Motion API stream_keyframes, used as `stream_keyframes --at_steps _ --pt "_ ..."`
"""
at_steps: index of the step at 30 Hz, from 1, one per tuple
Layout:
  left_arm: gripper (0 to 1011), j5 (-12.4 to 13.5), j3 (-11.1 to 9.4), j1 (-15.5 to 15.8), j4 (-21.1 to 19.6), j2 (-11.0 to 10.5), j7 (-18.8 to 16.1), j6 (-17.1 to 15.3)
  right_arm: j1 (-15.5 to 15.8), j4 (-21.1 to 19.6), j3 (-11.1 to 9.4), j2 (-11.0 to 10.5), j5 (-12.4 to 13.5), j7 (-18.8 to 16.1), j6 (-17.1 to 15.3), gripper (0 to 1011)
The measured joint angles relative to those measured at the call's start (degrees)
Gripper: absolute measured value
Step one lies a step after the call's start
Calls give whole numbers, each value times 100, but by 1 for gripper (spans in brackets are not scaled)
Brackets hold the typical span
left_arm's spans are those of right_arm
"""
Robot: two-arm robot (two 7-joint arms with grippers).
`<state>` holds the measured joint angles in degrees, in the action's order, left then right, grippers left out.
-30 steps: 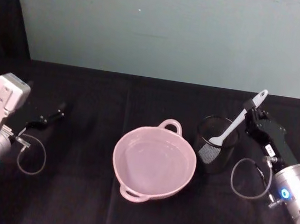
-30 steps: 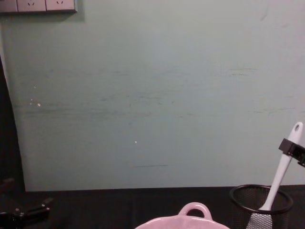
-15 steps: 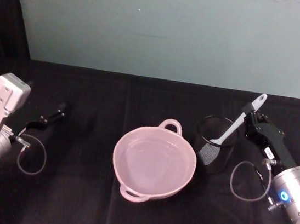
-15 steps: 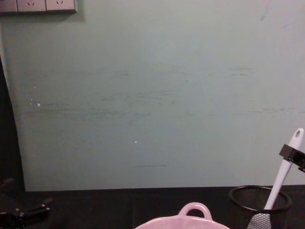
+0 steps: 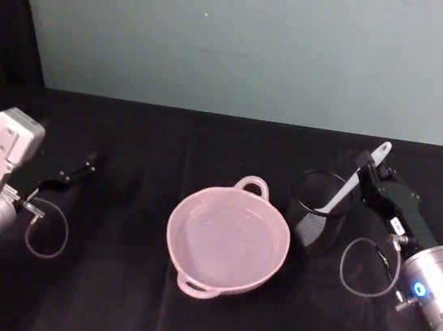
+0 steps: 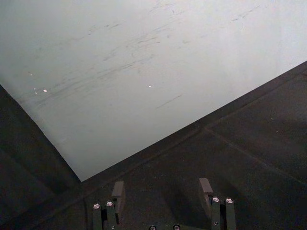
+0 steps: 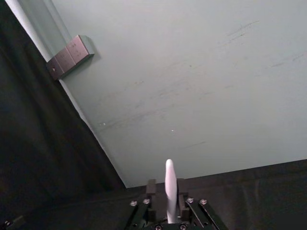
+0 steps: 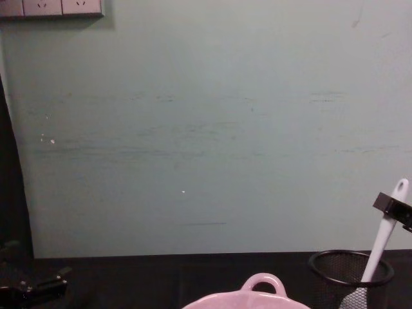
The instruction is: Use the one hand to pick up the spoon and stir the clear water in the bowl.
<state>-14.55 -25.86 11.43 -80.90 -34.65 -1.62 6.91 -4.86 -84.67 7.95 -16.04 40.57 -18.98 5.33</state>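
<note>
In the head view the pale pink bowl (image 5: 227, 243) sits nearest, at the table's centre, holding clear water, with loop handles at its 1 o'clock and 7 o'clock rims. From the chest view only its far handle and rim (image 8: 262, 291) rise at the bottom edge.

At about 2 o'clock from the bowl, just beside it, stands a black wire-mesh cup (image 5: 317, 213). The white spoon (image 5: 347, 190) leans in it, blade down against the mesh, handle tip slanting up toward 1 o'clock.

The right gripper (image 5: 366, 165) reaches in from 4 o'clock of the cup and is opening slightly around the spoon's upper handle; the right wrist view shows the handle (image 7: 170, 190) standing between its fingers (image 7: 151, 188).

At about 9 o'clock from the bowl, well apart, the left gripper (image 5: 78, 171) rests low over the black table (image 5: 124, 283), holding nothing, its fingers (image 6: 118, 190) spread wide in the left wrist view.

Behind everything, a pale green wall (image 8: 206, 129) with sockets (image 8: 51, 7) at its top left.
</note>
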Motion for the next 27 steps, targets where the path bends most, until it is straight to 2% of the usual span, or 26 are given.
stream_keyframes --at_steps 10,12,13,14,16,18,25,27 --pt "1005 0 0 0 0 0 0 0 0 -4 0 0 -3 -3 1 528" --pt "1005 0 0 0 0 0 0 0 -1 -5 0 0 -3 -3 1 634" --pt "1005 0 0 0 0 0 0 0 -1 -4 0 0 -4 -3 1 634" --pt "1005 0 0 0 0 0 0 0 -1 -5 0 0 -4 -3 1 697" --pt "1005 0 0 0 0 0 0 0 0 -5 0 0 -4 -3 1 728" --pt "1005 0 0 0 0 0 0 0 -1 -4 0 0 -4 -4 1 809" --pt "1005 0 0 0 0 0 0 0 -1 -4 0 0 -6 -3 1 991" --pt "1005 0 0 0 0 0 0 0 -1 -5 0 0 -7 -3 1 1002"
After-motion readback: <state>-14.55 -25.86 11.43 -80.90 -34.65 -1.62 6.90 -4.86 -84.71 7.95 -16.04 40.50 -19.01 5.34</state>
